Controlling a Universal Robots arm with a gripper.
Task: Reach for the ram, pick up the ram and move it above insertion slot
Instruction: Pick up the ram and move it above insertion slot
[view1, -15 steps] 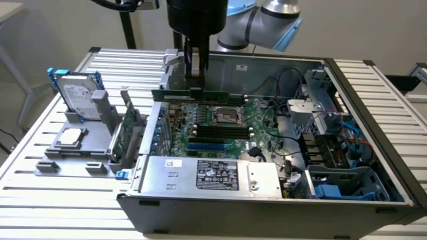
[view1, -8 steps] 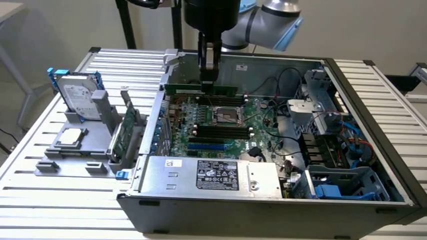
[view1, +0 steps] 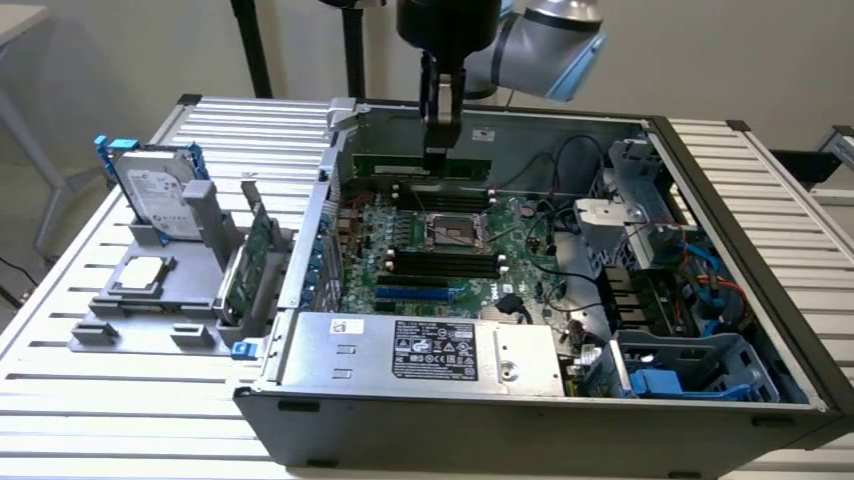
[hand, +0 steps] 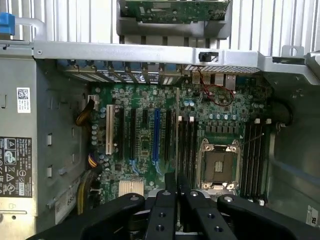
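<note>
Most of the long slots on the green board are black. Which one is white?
The white slot, at the end of the row nearest the yellow cables. The slot beside it is black, and one further along is blue.

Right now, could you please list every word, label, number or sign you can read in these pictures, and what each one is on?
None can be read.
White sticker on the power supply: barcode and print, too small.
Black label beside it: white symbols and text, blurred.
The same black label in the wrist view: certification-style marks, no legible words.
White barcode sticker: illegible.
Hard drive label: illegible.
Motherboard markings: too small.
</note>
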